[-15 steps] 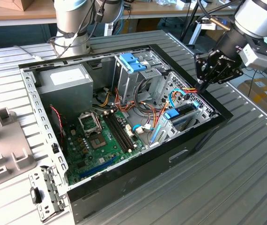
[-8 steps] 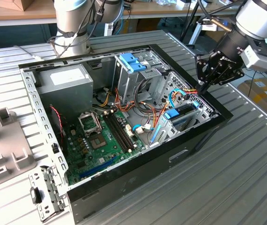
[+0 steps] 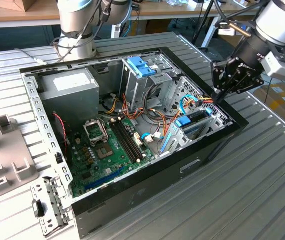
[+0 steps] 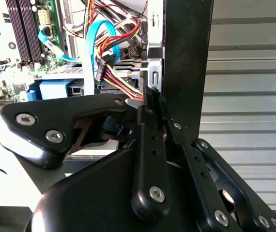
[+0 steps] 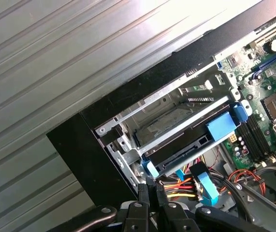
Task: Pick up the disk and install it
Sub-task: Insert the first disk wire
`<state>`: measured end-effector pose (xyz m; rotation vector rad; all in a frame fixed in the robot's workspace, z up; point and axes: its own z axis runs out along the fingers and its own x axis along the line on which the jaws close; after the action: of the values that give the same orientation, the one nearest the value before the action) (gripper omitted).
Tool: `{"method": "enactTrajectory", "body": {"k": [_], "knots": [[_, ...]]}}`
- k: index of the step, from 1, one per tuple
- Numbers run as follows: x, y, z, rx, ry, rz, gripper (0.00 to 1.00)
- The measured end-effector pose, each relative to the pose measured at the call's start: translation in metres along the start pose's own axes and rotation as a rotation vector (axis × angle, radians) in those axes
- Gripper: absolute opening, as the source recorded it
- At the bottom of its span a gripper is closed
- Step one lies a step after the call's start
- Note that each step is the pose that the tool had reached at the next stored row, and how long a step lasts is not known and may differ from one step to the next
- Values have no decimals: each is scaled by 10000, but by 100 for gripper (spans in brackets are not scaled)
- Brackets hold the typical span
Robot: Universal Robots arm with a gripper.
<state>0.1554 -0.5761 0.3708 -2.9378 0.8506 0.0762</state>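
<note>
Open black tower computer case (image 3: 202, 150) lying on its side on a ribbed grey metal table (image 3: 262, 190), green motherboard (image 3: 107, 150) exposed inside. In the case's corner toward the exterior view's right, a silver metal drive cage (image 5: 128, 162); seated in it, the disk (image 5: 176, 153), a flat dark slab with blue plastic rails, standing on edge between the cage's bars and also seen in the exterior view (image 3: 197, 119). No label writing legible on it.

Just above that same case corner, over the black rim, the black linkage gripper (image 3: 216, 95), its tips drawn together with wires between them, as in the second wrist view (image 4: 151, 94) and the first wrist view (image 5: 147, 191). Close beside the tips, inside the case, the rest of these red, yellow and orange wires (image 4: 121, 77) and a light-blue flat cable (image 4: 92, 53).

At the case's far corner from the cage, a grey boxy power supply (image 3: 67, 87) with a white sticker, print unreadable.
</note>
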Motion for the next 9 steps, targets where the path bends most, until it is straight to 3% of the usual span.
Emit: {"method": "enactTrajectory", "body": {"k": [9], "knots": [[9, 31, -1, 0, 0, 0, 17]]}}
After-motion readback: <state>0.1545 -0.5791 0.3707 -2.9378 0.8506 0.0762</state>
